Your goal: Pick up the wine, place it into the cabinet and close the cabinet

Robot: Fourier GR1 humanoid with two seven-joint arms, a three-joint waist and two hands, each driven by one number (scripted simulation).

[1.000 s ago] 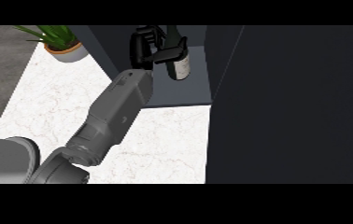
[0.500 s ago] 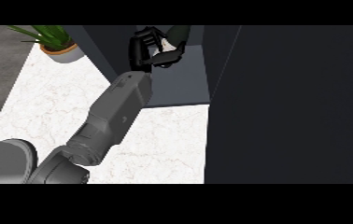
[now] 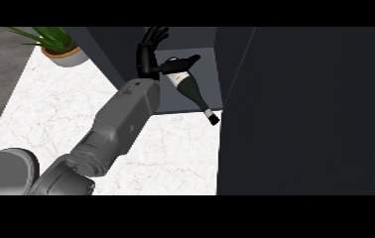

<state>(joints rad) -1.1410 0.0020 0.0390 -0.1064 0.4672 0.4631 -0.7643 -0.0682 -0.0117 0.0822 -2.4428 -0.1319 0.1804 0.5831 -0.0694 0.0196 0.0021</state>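
Note:
The wine bottle is dark with a pale label. It lies tipped over inside the open dark cabinet, base toward the back and neck sticking out over the shelf's front edge. My left hand is inside the cabinet just left of the bottle's base. Its fingers point straight up and are not curled round the bottle, while the thumb reaches toward the base. The right hand is out of sight.
The cabinet's big dark door stands open at the right and fills that side. A potted plant sits at the back left on the white marble counter. My grey forearm crosses the counter.
The bottle was upright in my left hand; now it has toppled, its neck swung outward to the lower right. The hand's fingers have straightened off it.

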